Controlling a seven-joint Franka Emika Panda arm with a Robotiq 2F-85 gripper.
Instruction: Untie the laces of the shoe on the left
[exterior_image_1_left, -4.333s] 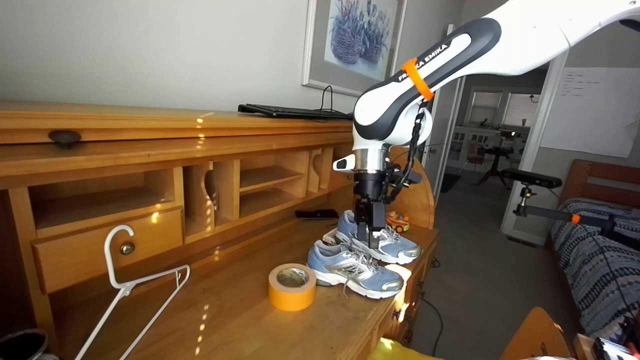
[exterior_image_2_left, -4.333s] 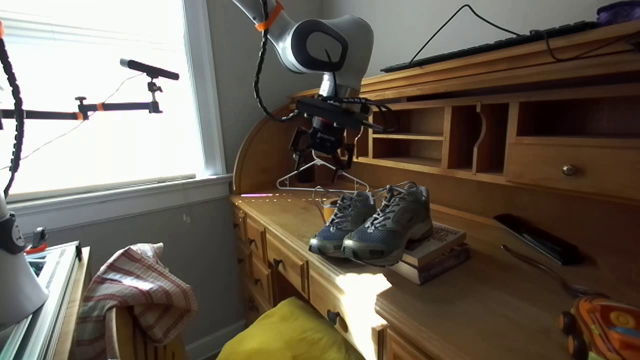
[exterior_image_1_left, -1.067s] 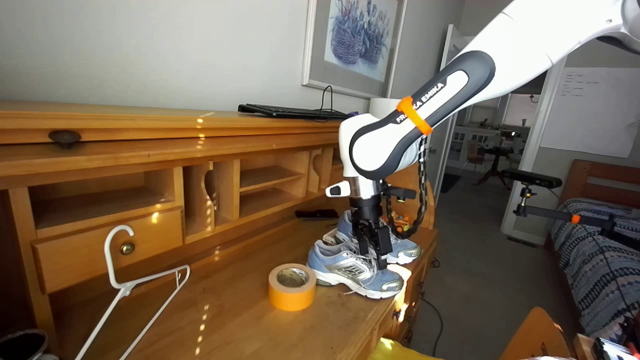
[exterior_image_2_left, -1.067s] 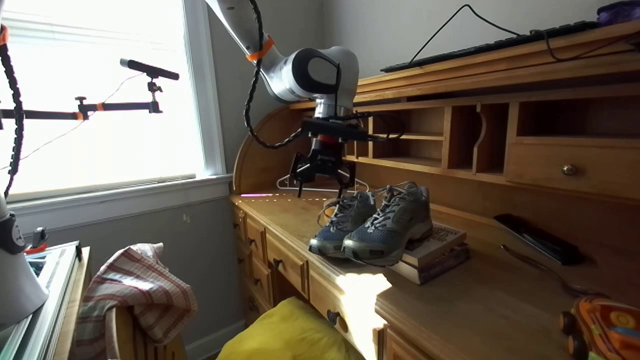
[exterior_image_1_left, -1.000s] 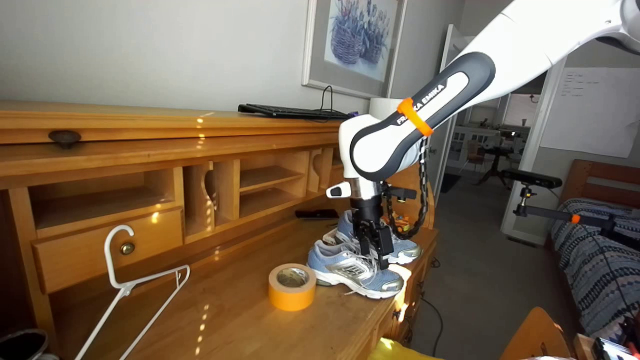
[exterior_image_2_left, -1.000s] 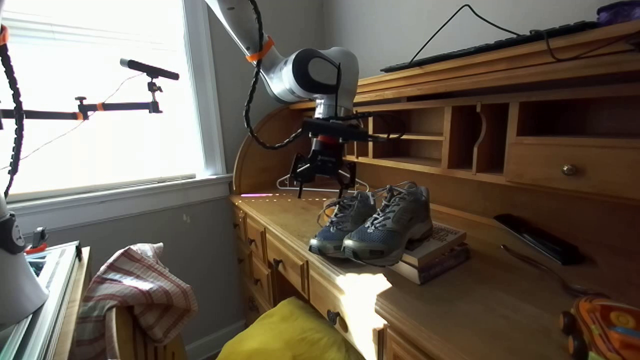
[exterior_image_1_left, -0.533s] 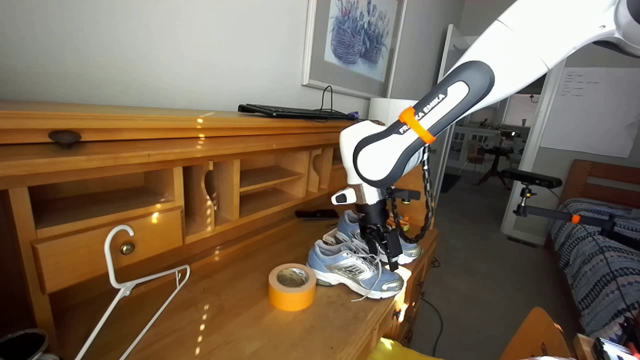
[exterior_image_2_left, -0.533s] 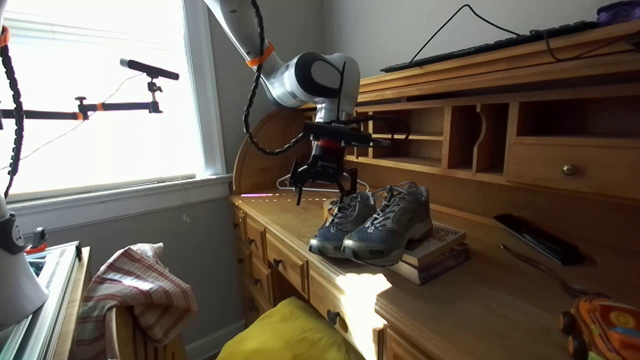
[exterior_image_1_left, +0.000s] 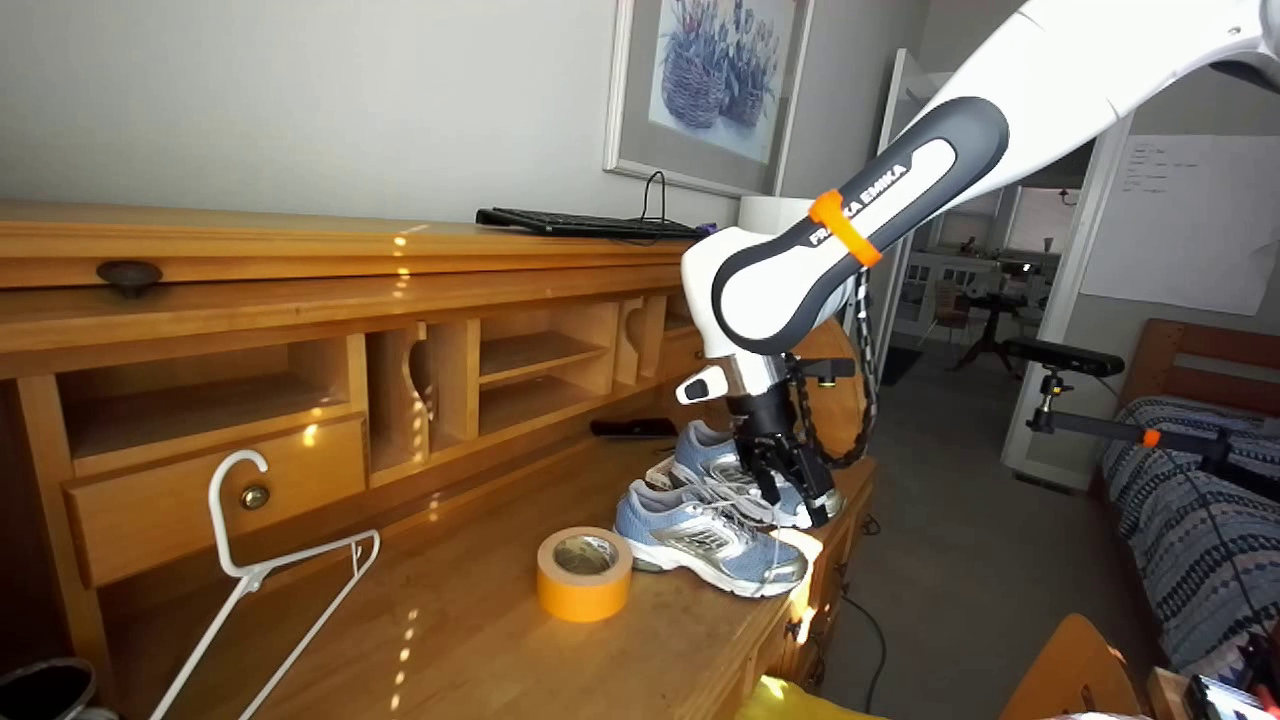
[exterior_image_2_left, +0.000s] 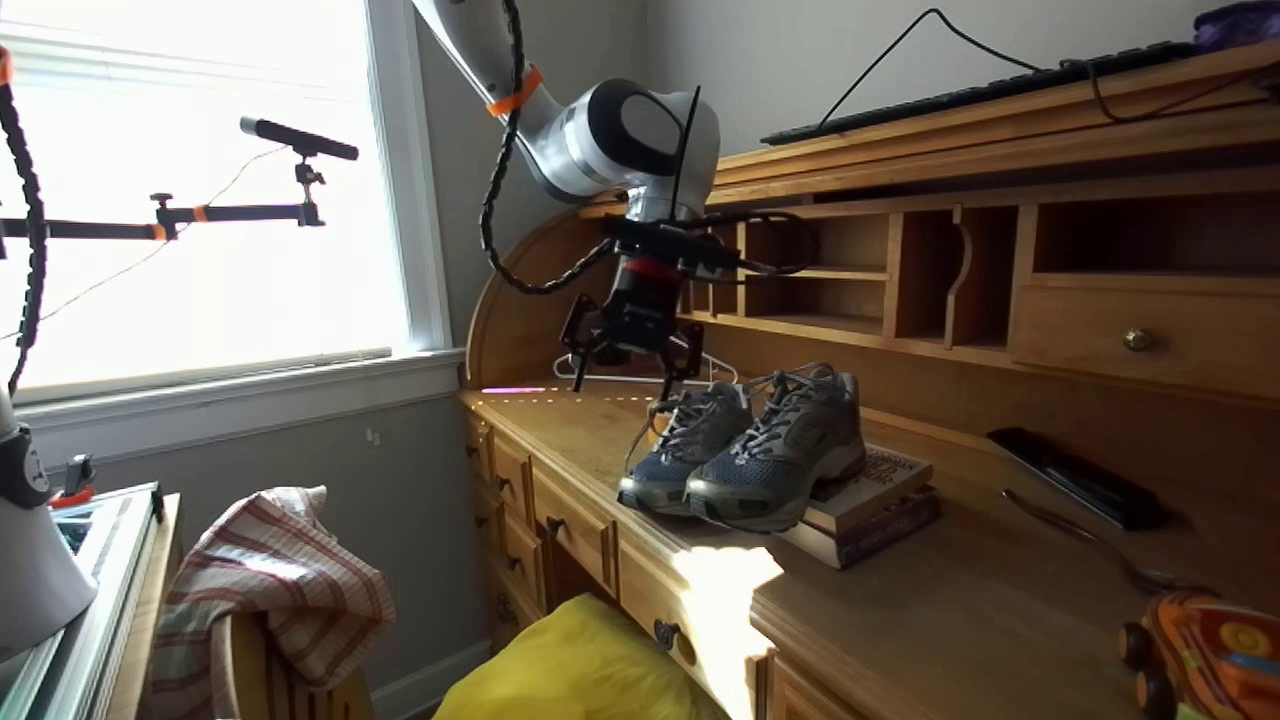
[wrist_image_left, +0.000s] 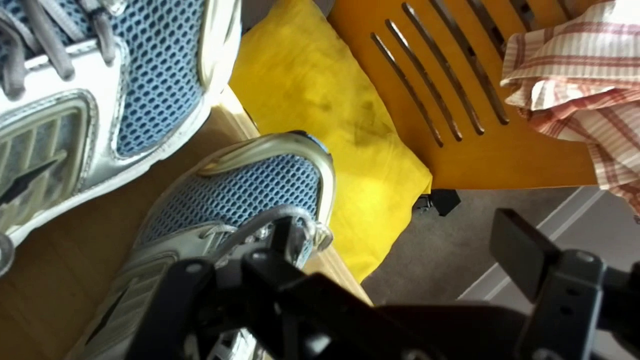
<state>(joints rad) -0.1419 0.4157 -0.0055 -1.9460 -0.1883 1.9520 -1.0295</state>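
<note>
The left shoe, silver-grey with blue mesh, shows in both exterior views and in the wrist view. Its pale grey laces run up its front. My gripper is open in all views, a little above the shoe's toe and to its side. In the wrist view a lace curves over the tip of one finger, beside the toe. Nothing shows between the fingers. Part of the shoe is hidden behind that finger. Whether a knot remains is too small to tell.
The like-looking right shoe stands close beside, its heel by stacked books. A yellow tape roll and a white hanger lie on the desk. A yellow cushion is below the desk's front edge.
My gripper came down over the last seconds, then rose and moved outward past the toe in the last half second. The lace that hung down to the desk now stretches up towards a finger.
</note>
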